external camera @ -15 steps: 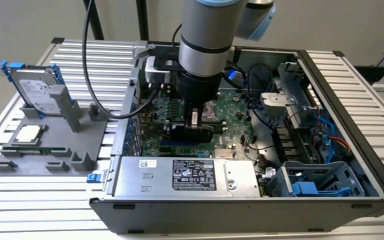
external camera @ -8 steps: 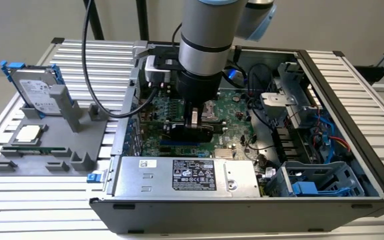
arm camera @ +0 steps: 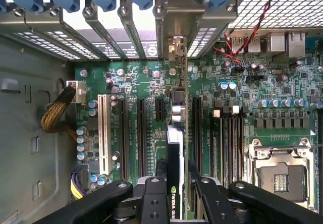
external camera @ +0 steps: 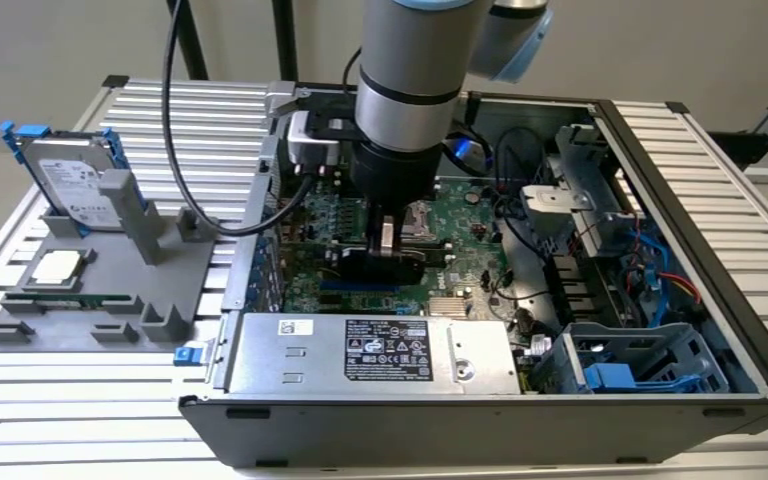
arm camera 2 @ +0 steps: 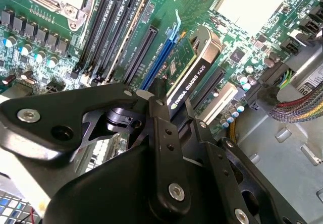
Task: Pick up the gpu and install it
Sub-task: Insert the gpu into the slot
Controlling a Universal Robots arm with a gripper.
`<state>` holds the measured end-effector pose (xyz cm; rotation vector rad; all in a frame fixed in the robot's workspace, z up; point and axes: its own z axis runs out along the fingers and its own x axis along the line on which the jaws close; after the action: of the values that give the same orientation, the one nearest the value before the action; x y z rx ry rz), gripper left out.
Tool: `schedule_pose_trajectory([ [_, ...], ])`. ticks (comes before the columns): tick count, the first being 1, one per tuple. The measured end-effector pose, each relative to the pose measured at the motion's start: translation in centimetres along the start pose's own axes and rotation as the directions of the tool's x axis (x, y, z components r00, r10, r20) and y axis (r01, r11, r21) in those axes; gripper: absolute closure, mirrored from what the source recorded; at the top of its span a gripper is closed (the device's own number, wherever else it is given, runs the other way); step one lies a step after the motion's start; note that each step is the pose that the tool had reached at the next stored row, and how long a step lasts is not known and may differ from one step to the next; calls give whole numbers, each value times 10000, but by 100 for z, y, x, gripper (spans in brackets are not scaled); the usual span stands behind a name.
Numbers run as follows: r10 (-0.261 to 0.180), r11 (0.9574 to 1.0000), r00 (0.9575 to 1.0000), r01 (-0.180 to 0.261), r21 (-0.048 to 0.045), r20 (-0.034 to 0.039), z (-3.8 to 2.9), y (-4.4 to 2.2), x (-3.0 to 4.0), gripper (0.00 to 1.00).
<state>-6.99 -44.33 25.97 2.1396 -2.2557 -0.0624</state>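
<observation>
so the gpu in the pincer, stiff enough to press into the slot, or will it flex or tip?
Probably stiff: the gpu is a flat card with a cooler along one face. It stands on edge on the motherboard, so it could tip if released. The pincer grips it near the middle, but an uneven push may cock it.

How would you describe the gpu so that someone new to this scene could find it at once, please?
Start at the open computer case and look at the green motherboard on its floor. Over the expansion slots, the tool grips the gpu, a thin card standing on edge with a black cooler, unlike the empty slots beside it.
</observation>
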Motion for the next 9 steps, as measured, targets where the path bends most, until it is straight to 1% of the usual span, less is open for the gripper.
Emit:
schedule_pose_trajectory([
  [5, 0, 10000, 10000, 0, 0, 7, 26, -1, 0, 100],
  [9, 0, 10000, 10000, 0, -1, 7, 28, -1, 0, 100],
])
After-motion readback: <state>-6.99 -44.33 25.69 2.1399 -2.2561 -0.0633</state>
